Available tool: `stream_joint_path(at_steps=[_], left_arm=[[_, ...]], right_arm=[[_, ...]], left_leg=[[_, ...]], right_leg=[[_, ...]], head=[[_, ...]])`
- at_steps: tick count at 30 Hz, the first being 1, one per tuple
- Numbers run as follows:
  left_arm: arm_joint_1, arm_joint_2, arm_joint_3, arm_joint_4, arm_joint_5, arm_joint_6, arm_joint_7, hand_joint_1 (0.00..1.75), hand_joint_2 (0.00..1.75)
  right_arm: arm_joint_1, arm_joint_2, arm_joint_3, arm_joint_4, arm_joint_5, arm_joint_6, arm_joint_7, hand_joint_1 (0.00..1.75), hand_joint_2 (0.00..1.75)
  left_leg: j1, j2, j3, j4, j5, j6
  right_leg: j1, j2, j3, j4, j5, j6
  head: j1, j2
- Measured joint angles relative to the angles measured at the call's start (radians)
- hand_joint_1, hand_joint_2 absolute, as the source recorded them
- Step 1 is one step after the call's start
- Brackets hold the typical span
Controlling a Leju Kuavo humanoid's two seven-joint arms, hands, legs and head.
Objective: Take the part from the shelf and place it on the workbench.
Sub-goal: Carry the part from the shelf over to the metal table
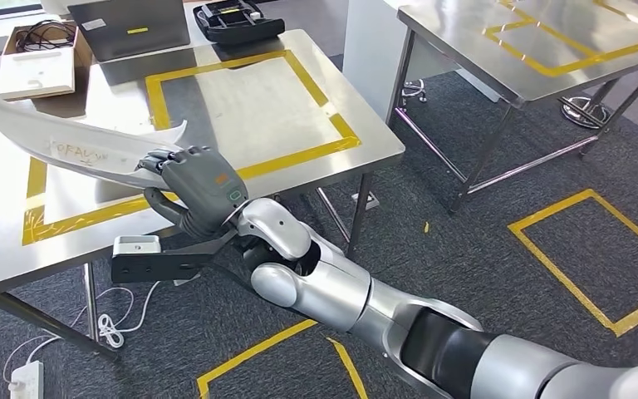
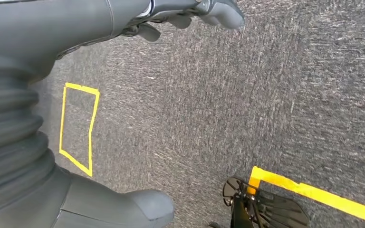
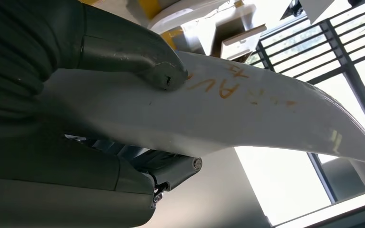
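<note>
Grey carpet marked with yellow tape squares is spreading under two stainless-steel workbenches, and the nearer steel workbench [image 1: 216, 100] with its yellow-taped rectangle is lying directly ahead of the robot.

The right hand [image 1: 193, 189] is reaching across from the lower right and is gripping the long, curved white blade-shaped part [image 1: 58, 137] near its broader end; in the right wrist view the thick grey thumb [image 3: 138, 59] is pressing on the part's white face [image 3: 247, 111] while the darker fingers are wrapping under it. The part is hanging in the air over the bench's near left portion, not touching the steel as far as I can judge. Its long axis is running away from the hand toward the far left, the tapered tip pointing beyond the bench's left side, with orange lettering showing on the upper face.

The coming move is turning on that axis: the taped rectangle is sitting forward and to the right of the blade, so the part is probably needing to travel inward and come down flat. The near edge of the bench is lying just under the hand, so a release here is risking an overhang. Open steel inside the tape is offering room; a cardboard box [image 1: 40, 60], a grey laptop [image 1: 129, 29] and a black case [image 1: 237, 21] are crowding the far edge.

The left hand [image 2: 190, 14] is hanging over the carpet, fingers loosely spread and gripping nothing.
</note>
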Motion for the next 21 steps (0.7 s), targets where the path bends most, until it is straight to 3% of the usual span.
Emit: stream_joint_path(at_steps=[3,4,5,6,8,9,11,15,17,19,20,21], left_arm=[[-0.001,0.000,0.000,0.000,-0.007,-0.001,0.000,0.00,1.75],[-0.001,0.000,0.000,0.000,-0.009,-0.003,0.001,0.00,1.75],[0.000,0.000,0.000,0.000,-0.012,-0.005,0.002,0.00,1.75],[0.000,0.000,0.000,0.000,-0.014,-0.007,0.002,0.00,1.75],[-0.001,-0.001,-0.001,0.000,-0.017,-0.010,0.004,0.00,1.75],[-0.002,-0.001,-0.001,0.000,-0.017,-0.011,0.005,0.00,1.75],[-0.004,-0.002,-0.001,0.000,-0.017,-0.011,0.008,0.00,1.75],[-0.009,-0.001,-0.002,0.000,-0.012,-0.010,0.007,0.00,1.75],[-0.011,-0.001,-0.002,0.000,-0.011,-0.010,0.005,0.00,1.75],[-0.008,0.001,-0.001,0.000,-0.011,-0.010,0.004,0.00,1.75],[-0.006,0.001,-0.001,0.000,-0.011,-0.010,0.005,0.00,1.75],[-0.004,0.001,-0.001,0.000,-0.011,-0.010,0.005,0.00,1.75]], right_arm=[[0.004,-0.003,0.000,0.000,0.002,0.000,0.003,1.75,1.75],[0.008,-0.004,0.000,0.000,0.003,0.000,0.006,1.75,1.75],[0.012,-0.006,0.000,-0.001,0.004,-0.001,0.009,1.75,1.75],[0.015,-0.007,0.000,-0.001,0.005,-0.001,0.011,1.75,1.75],[0.018,-0.010,-0.001,-0.001,0.007,-0.003,0.012,1.75,1.75],[0.017,-0.011,-0.001,-0.002,0.008,-0.003,0.012,1.75,1.75],[0.018,-0.014,-0.003,-0.005,0.010,-0.004,0.012,1.75,1.75],[0.017,-0.015,-0.007,-0.014,0.013,-0.004,0.012,1.75,1.75],[0.015,-0.015,-0.008,-0.017,0.013,-0.003,0.011,1.75,1.75],[0.018,-0.015,-0.009,-0.017,0.013,-0.001,0.011,1.75,1.75],[0.021,-0.015,-0.009,-0.017,0.013,0.000,0.011,1.75,1.75],[0.023,-0.015,-0.009,-0.017,0.013,0.001,0.011,1.75,1.75]], left_leg=[[-0.001,0.000,0.014,-0.001,-0.015,0.014],[-0.002,0.000,0.020,-0.001,-0.021,0.015],[-0.003,-0.001,0.028,-0.001,-0.027,0.015],[-0.003,-0.003,0.038,-0.001,-0.035,0.013],[-0.004,-0.004,0.061,-0.001,-0.051,0.009],[-0.006,-0.005,0.069,-0.001,-0.059,0.004],[-0.007,-0.005,0.075,-0.005,-0.069,-0.006],[-0.007,-0.001,0.081,0.004,-0.087,-0.030],[-0.006,0.000,0.028,0.106,-0.123,-0.037],[-0.005,0.000,-0.061,0.237,-0.149,-0.043],[-0.005,0.000,-0.094,0.268,-0.139,-0.044],[-0.005,0.000,-0.106,0.257,-0.107,-0.044]], right_leg=[[-0.001,-0.002,-0.120,0.200,-0.067,0.008],[-0.001,-0.002,-0.160,0.252,-0.073,0.008],[-0.001,-0.002,-0.181,0.264,-0.054,0.006],[0.000,-0.002,-0.181,0.235,-0.016,0.002],[0.003,-0.002,-0.139,0.099,0.082,-0.009],[0.006,-0.002,-0.113,0.034,0.111,-0.015],[0.013,-0.002,-0.088,-0.024,0.120,-0.023],[0.007,0.002,-0.062,-0.049,0.111,-0.040],[0.003,-0.001,-0.041,-0.058,0.103,-0.049],[0.003,-0.001,-0.027,-0.057,0.090,-0.054],[0.004,0.000,-0.020,-0.056,0.083,-0.053],[0.004,0.001,-0.011,-0.055,0.075,-0.052]], head=[[0.003,0.000],[0.003,0.000],[0.003,0.000],[0.003,0.000],[0.002,0.000],[0.001,0.000],[-0.001,0.000],[-0.002,0.000],[-0.004,0.000],[-0.005,0.000],[-0.005,0.000],[-0.005,0.000]])
